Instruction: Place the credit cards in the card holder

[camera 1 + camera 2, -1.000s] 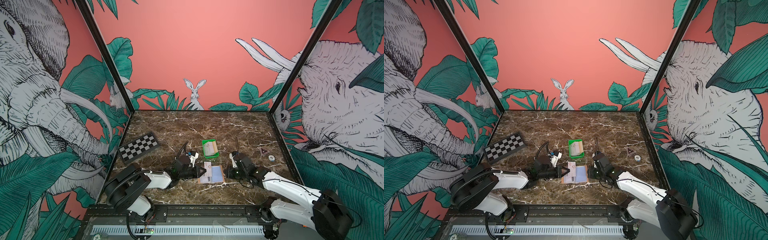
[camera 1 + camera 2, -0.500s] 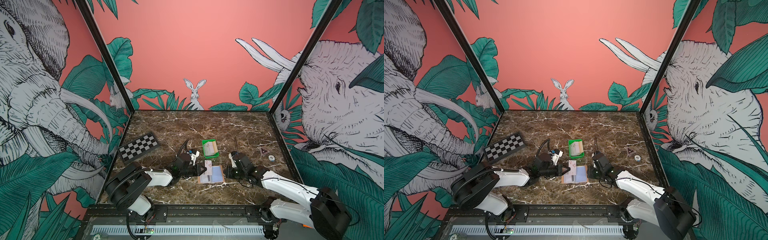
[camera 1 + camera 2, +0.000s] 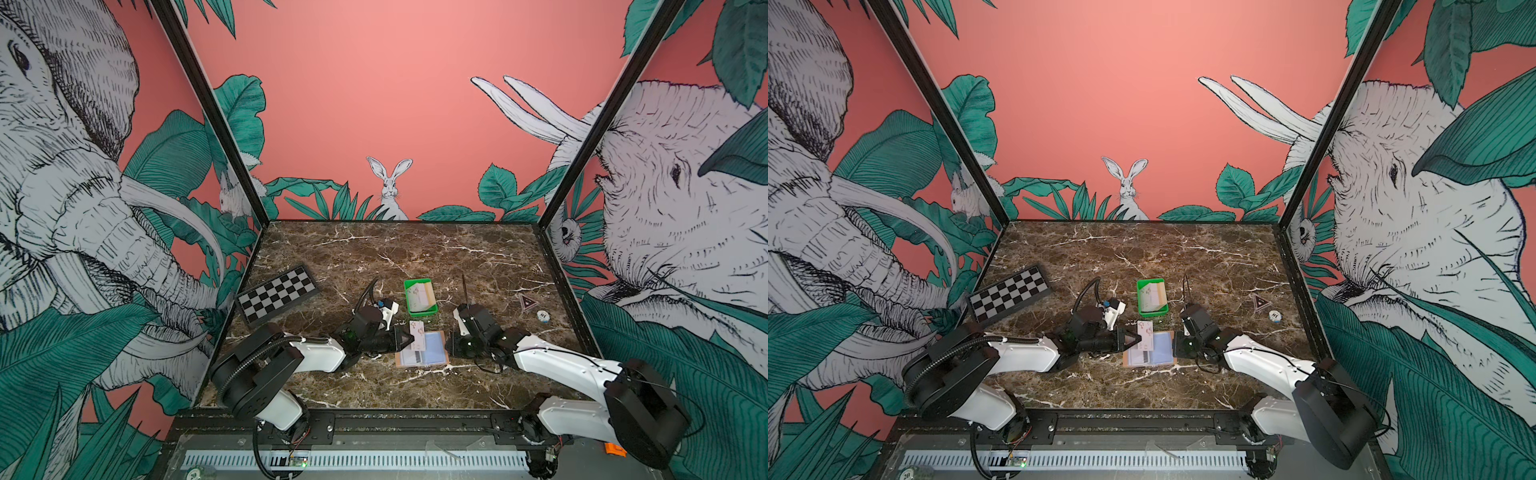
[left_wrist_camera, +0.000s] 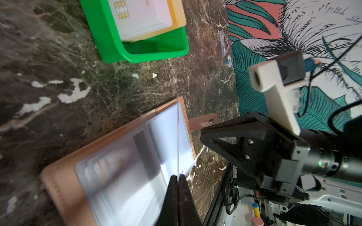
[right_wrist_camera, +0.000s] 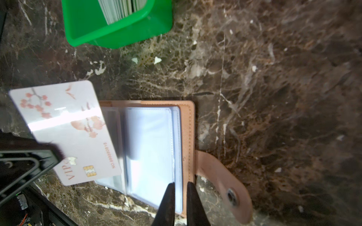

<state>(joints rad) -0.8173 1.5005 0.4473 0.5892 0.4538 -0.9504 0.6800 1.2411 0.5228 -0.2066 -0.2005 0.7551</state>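
Note:
The tan card holder [image 3: 441, 362] [image 3: 1168, 362] lies open on the marble, its clear bluish sleeves facing up. My left gripper [image 3: 411, 337] [image 3: 1138, 338] [image 4: 178, 177] is shut on one whitish credit card [image 3: 417, 331] [image 5: 74, 133] with pink blossoms. The card stands on edge over the holder's left page and shows as a thin line [image 4: 178, 137] in the left wrist view. My right gripper [image 3: 451, 348] [image 5: 179, 185] is shut just above the holder's right edge [image 5: 186, 127], next to its snap strap [image 5: 221, 176]. More credit cards [image 3: 422, 296] [image 4: 141, 17] lie stacked in the green tray.
The green tray [image 3: 409, 299] [image 4: 109, 45] sits just behind the holder. A folded chessboard [image 3: 276, 295] lies at the left. A round poker chip [image 3: 542, 316] and a small triangular card [image 3: 527, 302] lie at the right near the wall.
The left gripper has shifted only slightly with the card, staying over the holder. The right gripper has come down a little toward the holder's edge.

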